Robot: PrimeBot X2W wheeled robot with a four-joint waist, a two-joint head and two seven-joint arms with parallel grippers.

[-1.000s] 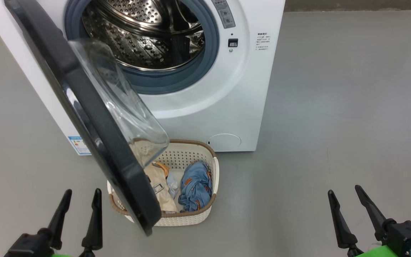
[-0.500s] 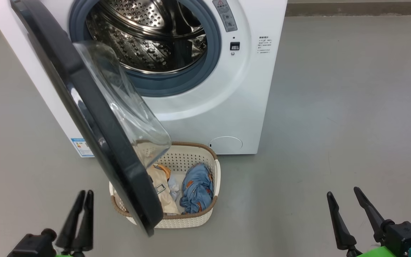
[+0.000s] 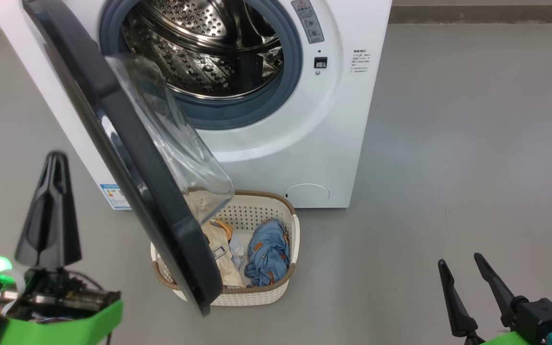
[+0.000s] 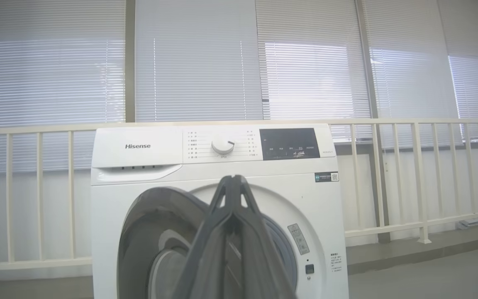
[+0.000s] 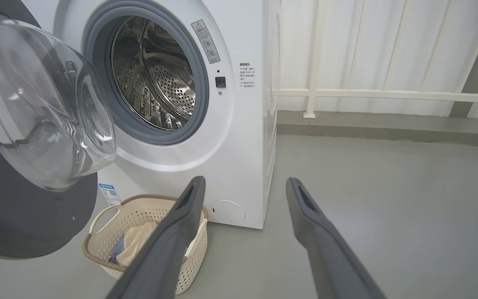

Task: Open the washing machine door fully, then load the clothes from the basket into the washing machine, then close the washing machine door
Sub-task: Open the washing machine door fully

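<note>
Steel drum (image 3: 199, 52): open at the top centre of the head view, ringed by a grey-blue gasket (image 3: 291, 91) in the white washer (image 3: 304, 143).
Door (image 3: 127, 158): black rim and clear glass bowl (image 3: 175, 143), swung partway out. In the head view it runs on a slant from upper left to lower centre.
Door edge: its low end hangs over the left part of the basket (image 3: 276, 287) and hides that part.
Basket: on the floor (image 3: 448, 143) just before the washer, under the drum mouth.
Clothes (image 3: 267, 258): in the basket, the cream piece at left and the blue piece at right.
Left hand (image 3: 57, 160): blurred at the left of the head view, fingers pressed together on nothing, on the door's outer side and apart from it.
Right hand (image 3: 459, 261): lower right of the head view, fingers spread, empty, well apart from the basket.
Left wrist view: shows the washer's top with dial (image 4: 223, 146), dark display and the name Hisense. A white railing (image 4: 388, 174) and blinds stand behind.
Right wrist view: shows the door's inner face, a basket handle (image 5: 104, 216), a blue label and a round cap.
Room: bare grey floor lies between the right hand and the basket and to the right of the washer.
</note>
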